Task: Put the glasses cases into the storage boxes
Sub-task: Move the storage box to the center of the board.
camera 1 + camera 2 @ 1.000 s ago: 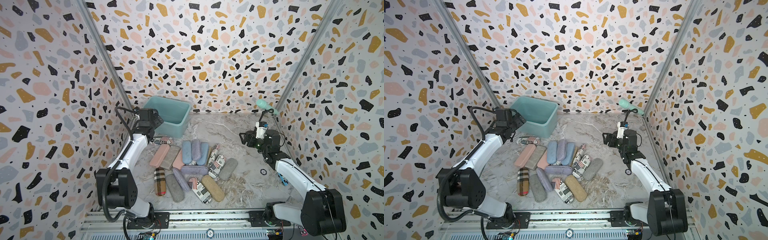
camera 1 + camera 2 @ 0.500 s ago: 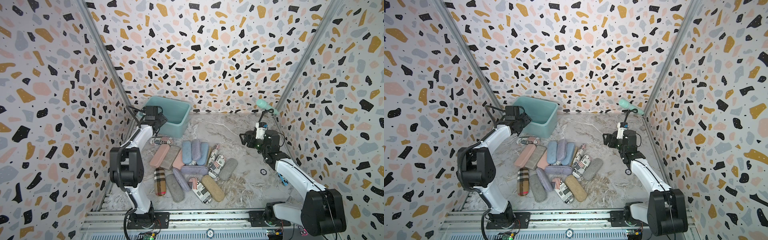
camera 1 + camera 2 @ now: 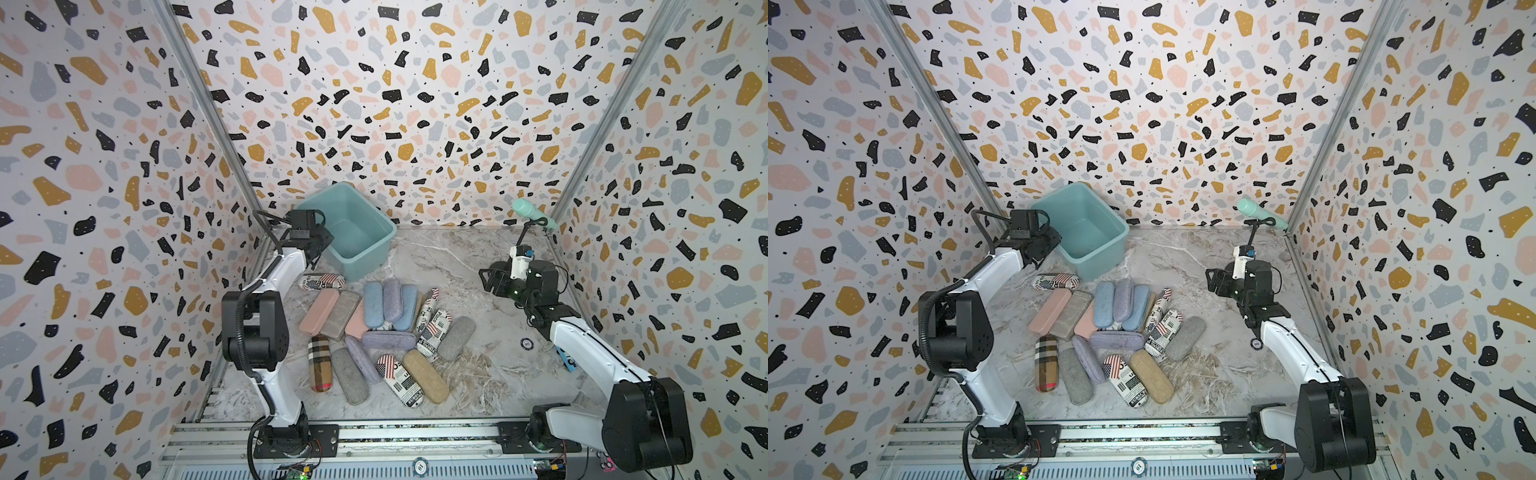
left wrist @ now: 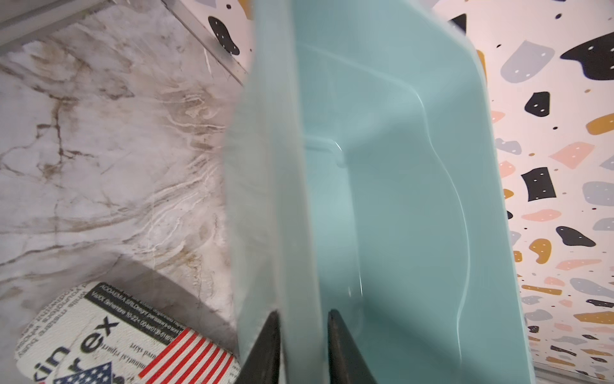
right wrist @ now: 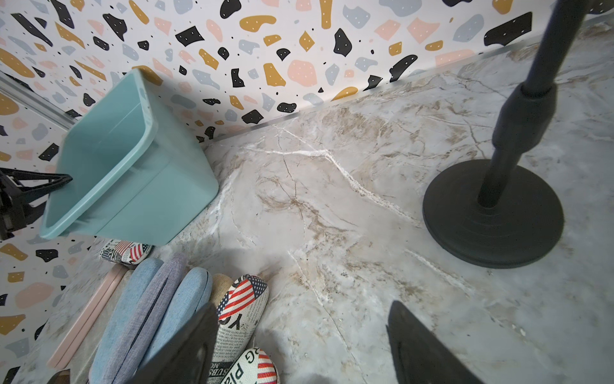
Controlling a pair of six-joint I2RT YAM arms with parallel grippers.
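0 glasses cases (image 3: 388, 338) are being stored; all being left on table (image 3: 457, 257). Tub (image 3: 361, 264) wall being pinched by left gripper (image 4: 300, 319); right gripper (image 5: 304, 306) being held wide.

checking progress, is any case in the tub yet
No, the tub is bare inside in a top view, and the cases lie outside it.

Both top views look steeply down from high at the near end over the whole marble table (image 3: 436, 257), while the wrist cameras sit low and close, facing the far end and sharing the teal tub (image 5: 133, 173), nearest in the left wrist view.
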